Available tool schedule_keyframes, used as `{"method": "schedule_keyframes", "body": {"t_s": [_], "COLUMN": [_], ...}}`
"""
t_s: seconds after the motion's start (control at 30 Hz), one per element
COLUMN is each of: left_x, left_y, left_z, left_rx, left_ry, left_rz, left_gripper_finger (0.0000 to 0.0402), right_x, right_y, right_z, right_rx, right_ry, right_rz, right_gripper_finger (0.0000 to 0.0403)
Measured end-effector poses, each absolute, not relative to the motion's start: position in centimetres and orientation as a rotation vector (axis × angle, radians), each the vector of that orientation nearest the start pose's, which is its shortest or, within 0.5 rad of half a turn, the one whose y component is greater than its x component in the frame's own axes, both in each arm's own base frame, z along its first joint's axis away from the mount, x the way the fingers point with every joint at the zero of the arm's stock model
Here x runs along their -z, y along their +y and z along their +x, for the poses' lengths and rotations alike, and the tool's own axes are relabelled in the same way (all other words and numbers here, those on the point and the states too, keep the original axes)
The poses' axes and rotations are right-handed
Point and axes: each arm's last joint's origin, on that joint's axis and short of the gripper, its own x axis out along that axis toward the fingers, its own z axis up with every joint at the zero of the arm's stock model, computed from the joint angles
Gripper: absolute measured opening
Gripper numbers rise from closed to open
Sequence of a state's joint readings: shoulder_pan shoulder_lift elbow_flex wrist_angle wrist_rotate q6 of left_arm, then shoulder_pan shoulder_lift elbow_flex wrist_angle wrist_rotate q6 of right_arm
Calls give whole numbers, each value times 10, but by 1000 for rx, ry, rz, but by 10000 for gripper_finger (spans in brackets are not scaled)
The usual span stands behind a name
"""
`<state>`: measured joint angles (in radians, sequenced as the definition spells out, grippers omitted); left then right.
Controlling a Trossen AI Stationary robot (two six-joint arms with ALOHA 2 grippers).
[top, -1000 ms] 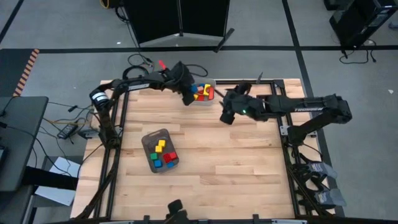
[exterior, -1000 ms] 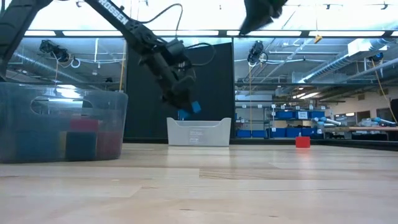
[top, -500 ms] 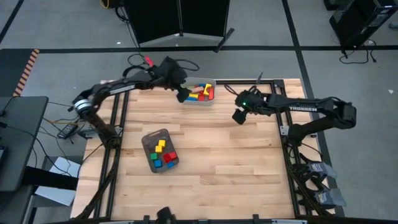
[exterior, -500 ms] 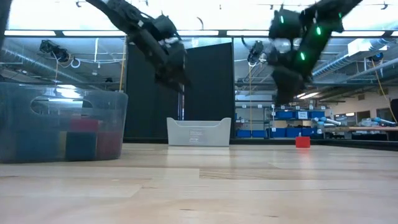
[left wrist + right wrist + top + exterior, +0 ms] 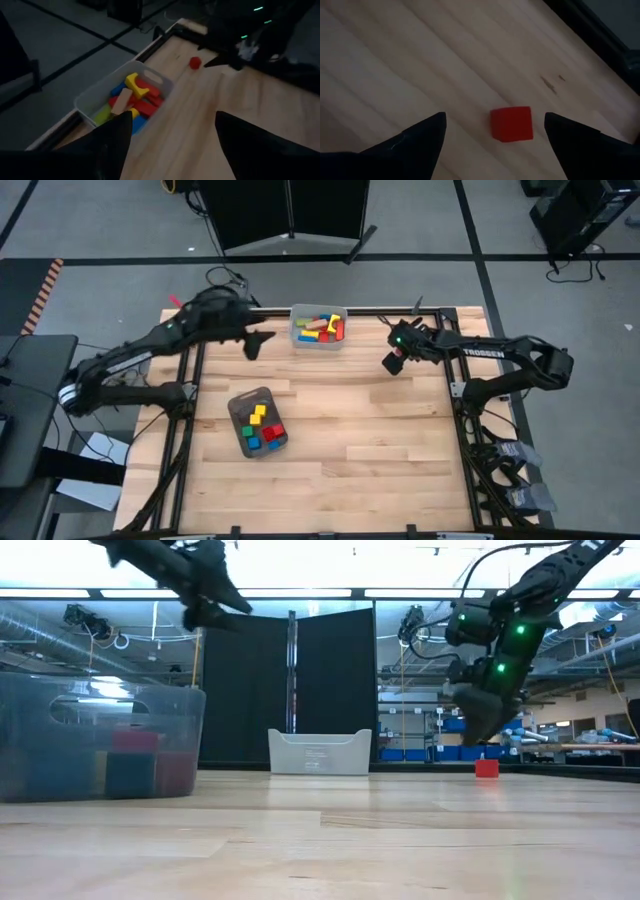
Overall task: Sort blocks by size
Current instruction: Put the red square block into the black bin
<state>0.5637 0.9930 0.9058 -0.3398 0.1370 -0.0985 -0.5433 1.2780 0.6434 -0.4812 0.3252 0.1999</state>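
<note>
Several coloured blocks lie in the light bin [image 5: 319,327] at the far edge, which also shows in the left wrist view [image 5: 125,97]. Small cubes sit in the dark tray [image 5: 258,421]. One red cube [image 5: 511,123] rests alone on the table right of the bin; it also shows in the low view [image 5: 486,768]. My right gripper [image 5: 495,116] hangs open above this cube, a finger on either side, clear of it [image 5: 480,720]. My left gripper [image 5: 255,345] is open and empty, raised left of the bin [image 5: 173,114].
The black frame rails [image 5: 196,380] run along the table's left, right and far edges. Bare wood [image 5: 370,440] lies between the tray and the right edge. The tray's wall [image 5: 95,735] stands close in the low view.
My left gripper held a blue block above the bin; the block no longer shows in its fingers, and the gripper has drawn back toward the table's left edge and risen. My right gripper has gone toward the right edge and come down toward the red cube.
</note>
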Motion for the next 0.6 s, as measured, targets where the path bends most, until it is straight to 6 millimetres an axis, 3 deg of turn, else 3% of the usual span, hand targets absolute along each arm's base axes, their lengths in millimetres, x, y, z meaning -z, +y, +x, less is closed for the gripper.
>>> {"method": "schedule_keyframes", "body": {"t_s": [0.3, 0.6], "left_x": [-318, -310], "left_y": [72, 59], "left_z": [143, 126], "left_rx": [-384, -359], "left_ry": [253, 207], "left_rz": [-294, -317], "left_gripper_finger": [291, 291], "right_x": [-162, -144], "right_y": [-142, -157], "right_z": [173, 169], "right_rx": [860, 822], "right_ry": [1130, 1198], "right_rz": [331, 384], "right_gripper_finger": [350, 322]}}
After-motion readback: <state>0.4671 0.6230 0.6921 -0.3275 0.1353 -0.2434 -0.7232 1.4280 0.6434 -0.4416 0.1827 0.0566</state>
